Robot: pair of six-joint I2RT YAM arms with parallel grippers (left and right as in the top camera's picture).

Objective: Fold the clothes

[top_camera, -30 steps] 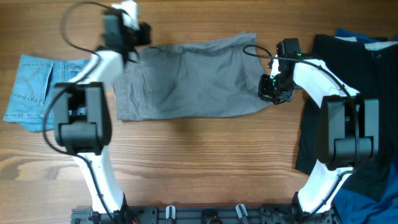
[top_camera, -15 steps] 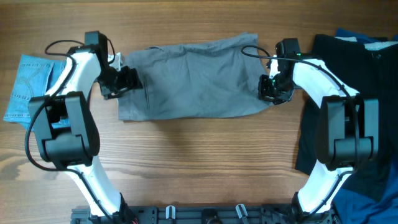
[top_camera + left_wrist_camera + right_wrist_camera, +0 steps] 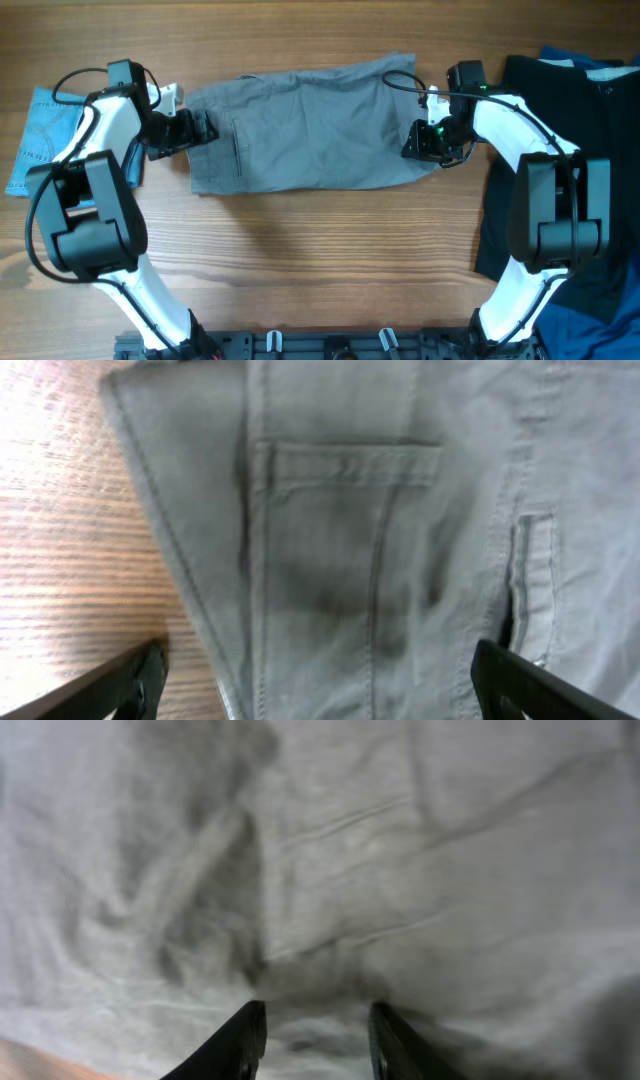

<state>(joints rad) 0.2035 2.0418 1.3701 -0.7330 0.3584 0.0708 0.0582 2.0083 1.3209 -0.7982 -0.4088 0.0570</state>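
The grey shorts point(image 3: 310, 125) lie flat and folded lengthwise across the far middle of the table. My left gripper point(image 3: 192, 130) sits at their left end and is open wide. In the left wrist view its fingertips point(image 3: 140, 678) stand far apart over the waistband, a belt loop and a pocket seam point(image 3: 350, 460), gripping nothing. My right gripper point(image 3: 420, 143) rests on the right end of the shorts. Its fingers point(image 3: 246, 1038) are a little apart, with wrinkled grey cloth point(image 3: 320, 870) under and ahead of them and a small raised fold just past the tips.
A light-blue denim piece point(image 3: 45, 140) lies at the far left, partly under the left arm. A large black garment point(image 3: 600, 150) covers the right side, with blue cloth point(image 3: 600, 325) beneath it. Bare wood point(image 3: 320, 260) fills the front half.
The left arm swung from behind the shorts round to their left end, and its jaws went from nearly shut to wide open. The right jaws parted and shifted slightly left.
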